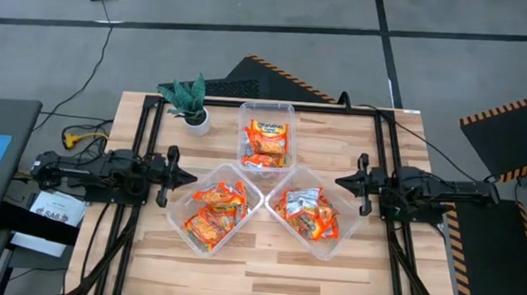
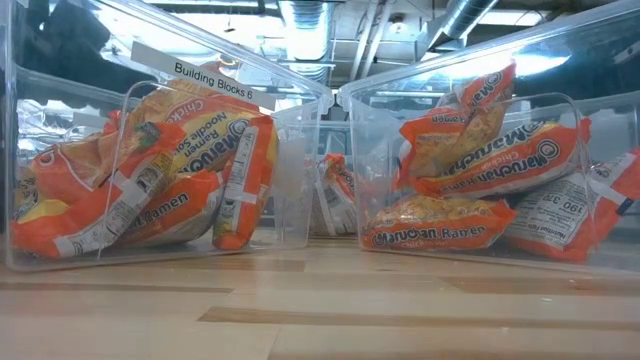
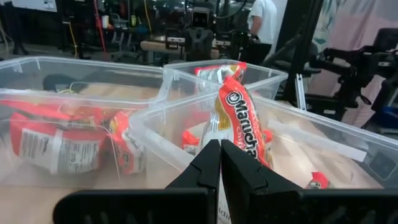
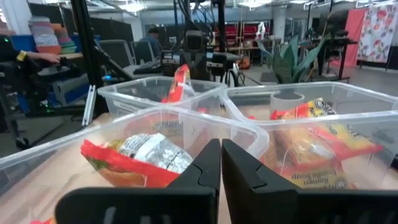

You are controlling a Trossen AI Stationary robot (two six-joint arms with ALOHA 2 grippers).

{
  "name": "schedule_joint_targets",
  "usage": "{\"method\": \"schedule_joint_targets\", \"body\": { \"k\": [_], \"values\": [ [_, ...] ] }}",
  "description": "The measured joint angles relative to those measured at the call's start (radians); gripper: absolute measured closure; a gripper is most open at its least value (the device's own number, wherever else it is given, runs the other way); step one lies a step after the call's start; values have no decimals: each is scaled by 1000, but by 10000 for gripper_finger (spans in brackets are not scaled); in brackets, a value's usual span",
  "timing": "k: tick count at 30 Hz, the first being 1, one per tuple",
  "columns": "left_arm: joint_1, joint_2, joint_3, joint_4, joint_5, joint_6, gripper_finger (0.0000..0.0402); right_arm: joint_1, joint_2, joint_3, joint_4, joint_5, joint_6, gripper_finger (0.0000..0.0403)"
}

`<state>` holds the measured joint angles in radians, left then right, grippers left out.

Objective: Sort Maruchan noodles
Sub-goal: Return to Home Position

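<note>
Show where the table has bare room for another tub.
Bare: the table strip in front of the left tub and right tub; the back right corner beside the top tub. Crowded: the middle, between left gripper and right gripper.

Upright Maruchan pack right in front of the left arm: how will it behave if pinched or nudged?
The Maruchan pack is probably stiff through the middle and floppy at its crimped top. Its glossy wrapper may slip in a pinch. Standing on edge in the clear tub, it would likely topple if nudged.
</note>
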<state>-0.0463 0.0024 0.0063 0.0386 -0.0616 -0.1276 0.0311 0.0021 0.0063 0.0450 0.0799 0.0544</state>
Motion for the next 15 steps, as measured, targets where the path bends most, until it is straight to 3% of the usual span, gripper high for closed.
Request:
{"method": "schedule_joint_targets", "body": {
  "k": [15],
  "values": [
    [1,3,0,1,-3,0,401,0,12,0,-4,0,-2,365]
  ]
}}
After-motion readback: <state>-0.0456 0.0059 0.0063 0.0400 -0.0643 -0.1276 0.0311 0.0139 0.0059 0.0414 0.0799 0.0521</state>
